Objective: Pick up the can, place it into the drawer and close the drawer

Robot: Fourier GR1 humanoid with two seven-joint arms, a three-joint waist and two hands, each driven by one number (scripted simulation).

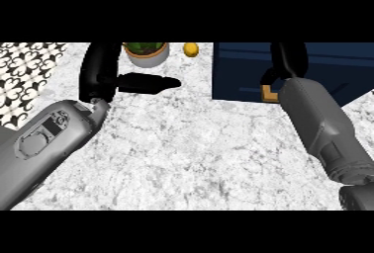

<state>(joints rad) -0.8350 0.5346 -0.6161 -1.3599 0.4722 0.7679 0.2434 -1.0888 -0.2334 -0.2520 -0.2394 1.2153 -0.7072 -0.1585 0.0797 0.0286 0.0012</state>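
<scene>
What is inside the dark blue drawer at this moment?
The right hand is at the drawer's front handle, and a small orange-brown piece of it shows beside the wrist. The hand and forearm cover the rest; the can cannot be identified.

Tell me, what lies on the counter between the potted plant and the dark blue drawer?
In the head view, a small yellow fruit lies between the potted plant and the drawer.

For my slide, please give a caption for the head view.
Right hand is at the handle of the blue drawer; left hand rests open beside a potted plant.
</scene>
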